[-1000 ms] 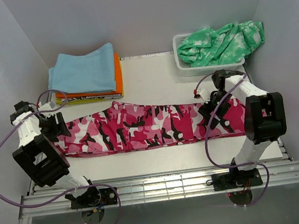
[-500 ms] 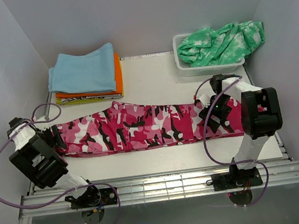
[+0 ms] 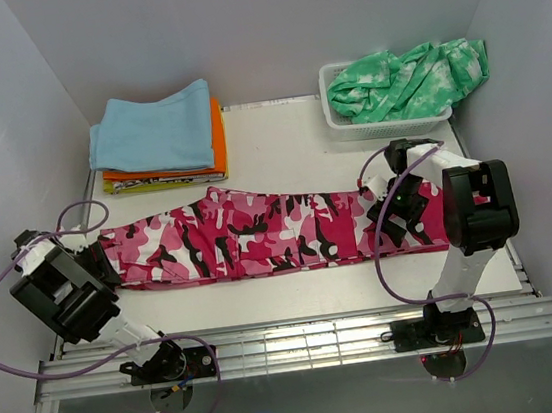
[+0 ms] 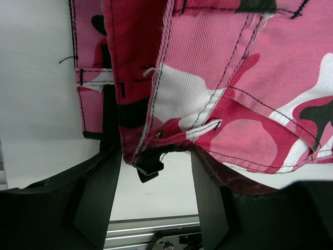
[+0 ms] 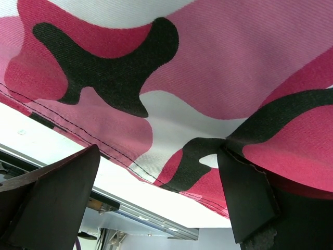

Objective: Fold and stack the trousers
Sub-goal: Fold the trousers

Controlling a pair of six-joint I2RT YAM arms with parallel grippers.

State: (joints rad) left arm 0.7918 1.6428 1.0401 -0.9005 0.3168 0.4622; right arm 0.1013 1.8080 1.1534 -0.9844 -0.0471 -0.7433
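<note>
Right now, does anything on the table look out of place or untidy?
Only the green tie-dye garment: it overflows the white basket at the far right, bunched and hanging over the rim. The pink camouflage trousers lie flat, spread lengthwise.

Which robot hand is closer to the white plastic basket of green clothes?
Right. The right gripper is just in front of the white plastic basket; the left gripper is across the table.

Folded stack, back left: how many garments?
3 visible: light blue garment on top, orange garment beneath it, yellow garment at the bottom. More may be hidden between.
</note>
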